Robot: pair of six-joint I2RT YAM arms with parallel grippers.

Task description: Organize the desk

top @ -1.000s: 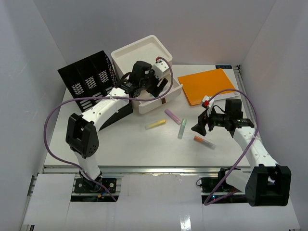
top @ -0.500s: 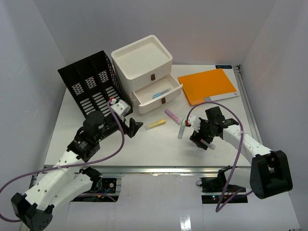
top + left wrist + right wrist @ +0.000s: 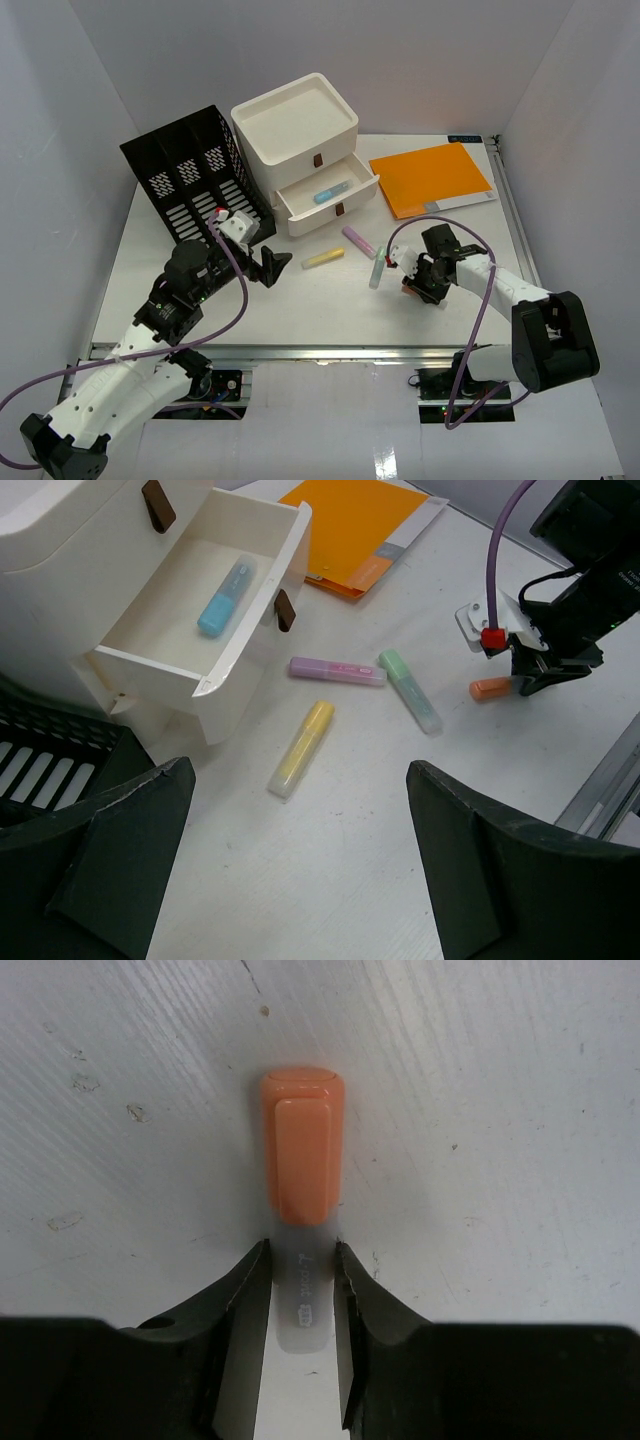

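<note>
On the table, which fills the floor of the white-walled booth with its rail along the near edge, the orange marker lies at near right. The right arm is down on it, jaws pinched shut on the clear barrel just below the cap. Just left of it is the green marker, then the purple and yellow ones. Farther back is the open drawer with a blue marker in it.

The left arm hangs over the near left, jaws wide open and empty.

My worry is the grip. It's on a slick, round barrel and off toward one end, so I reckon the marker could swivel or squirt out on the lift. A sloppy lift could also knock the green one.

A second ago the left arm was up at the drawer and is now pulled back near. The right arm was hovering with its jaws wide and has since dropped and closed.
</note>
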